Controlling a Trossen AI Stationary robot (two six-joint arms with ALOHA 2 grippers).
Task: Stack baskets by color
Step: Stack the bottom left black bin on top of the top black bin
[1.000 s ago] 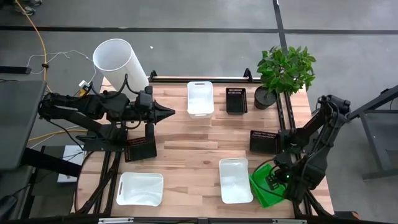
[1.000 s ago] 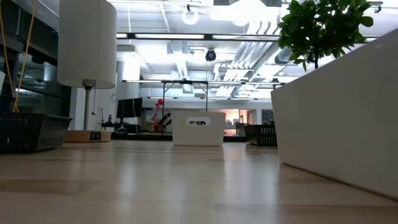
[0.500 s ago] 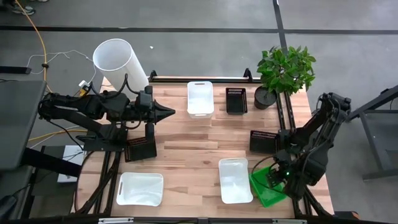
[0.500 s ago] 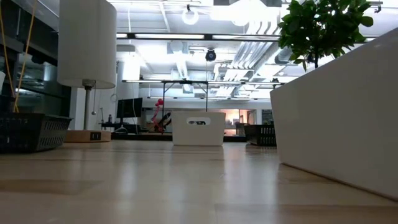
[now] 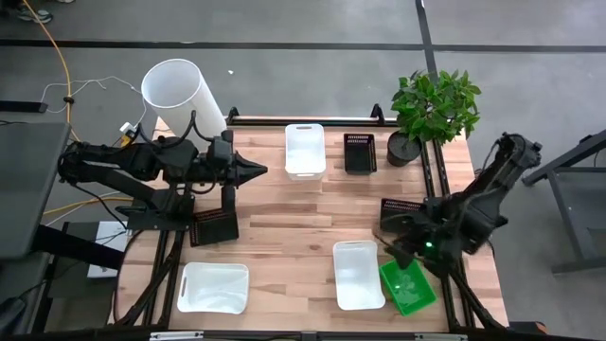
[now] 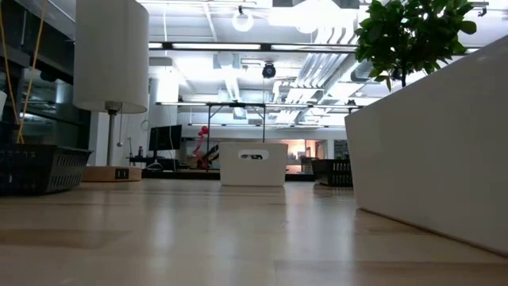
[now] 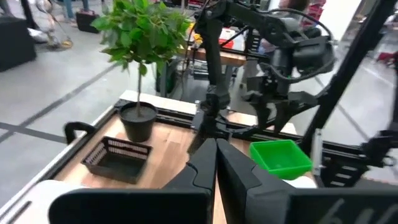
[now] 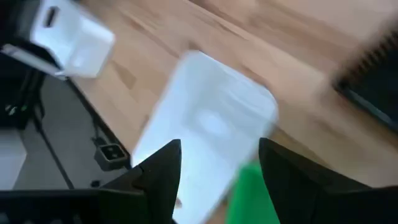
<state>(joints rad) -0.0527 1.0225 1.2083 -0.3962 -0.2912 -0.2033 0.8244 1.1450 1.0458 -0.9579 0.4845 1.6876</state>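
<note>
The green basket (image 5: 408,287) lies flat on its bottom at the table's near right corner, next to a white basket (image 5: 358,275). My right gripper (image 5: 390,248) hangs open just above and beyond these two, touching nothing; in its wrist view the white basket (image 8: 211,124) shows between its fingers. Two more white baskets lie at the far middle (image 5: 305,149) and the near left (image 5: 214,287). Black baskets sit at the far side (image 5: 360,152), at the right (image 5: 402,213) and at the left (image 5: 215,227). My left gripper (image 5: 260,170) is shut and held above the table's left half.
A potted plant (image 5: 431,109) stands at the far right corner. A tall white cylinder (image 5: 182,93) stands off the far left corner. Bare wood (image 5: 303,213) lies across the table's middle.
My right gripper has let go of the green basket, risen and swung toward the table's middle, tipping up from a steep downward point. The green basket, tilted in the grip a second ago, now lies flat at the near right corner.
</note>
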